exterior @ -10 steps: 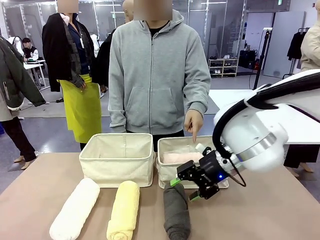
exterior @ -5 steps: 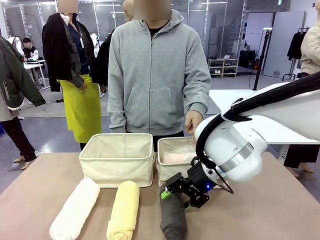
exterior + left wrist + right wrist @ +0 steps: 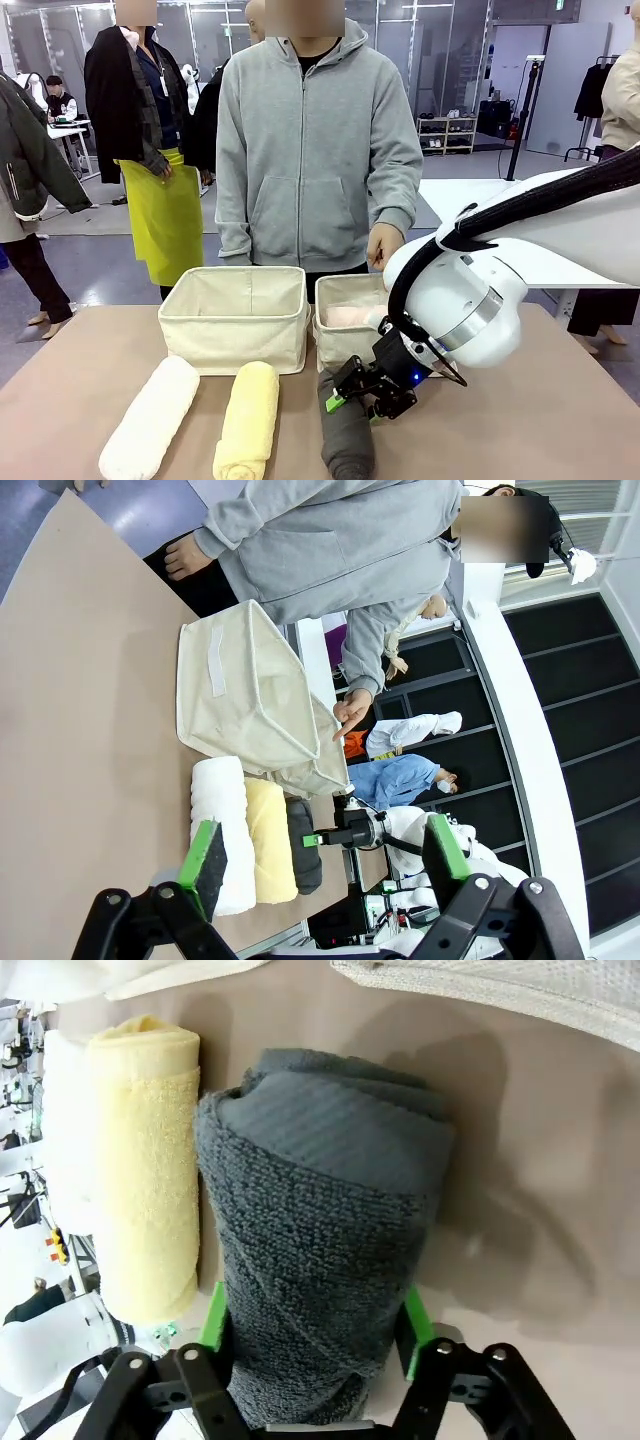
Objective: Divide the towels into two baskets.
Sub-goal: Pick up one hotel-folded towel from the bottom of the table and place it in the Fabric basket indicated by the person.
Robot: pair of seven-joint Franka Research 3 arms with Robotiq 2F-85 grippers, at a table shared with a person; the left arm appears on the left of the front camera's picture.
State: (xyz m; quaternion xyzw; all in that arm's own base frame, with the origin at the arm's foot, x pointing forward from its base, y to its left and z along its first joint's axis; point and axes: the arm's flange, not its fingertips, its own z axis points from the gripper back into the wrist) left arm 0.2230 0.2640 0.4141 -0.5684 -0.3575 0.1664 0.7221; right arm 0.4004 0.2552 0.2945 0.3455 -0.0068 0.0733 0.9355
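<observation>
Now my right gripper (image 3: pixel 313 1325) has its green pads pressed on both flanks of the dark grey towel (image 3: pixel 320 1190). The towel lies on the table (image 3: pixel 540 1210), just beside the pale yellow towel (image 3: pixel 150 1160) and in front of the right basket (image 3: pixel 335 345). I'd squeeze firmly and lift straight up so the roll stays wound. I judge it must clear the rim before going down beside the pink towel (image 3: pixel 345 316).
</observation>
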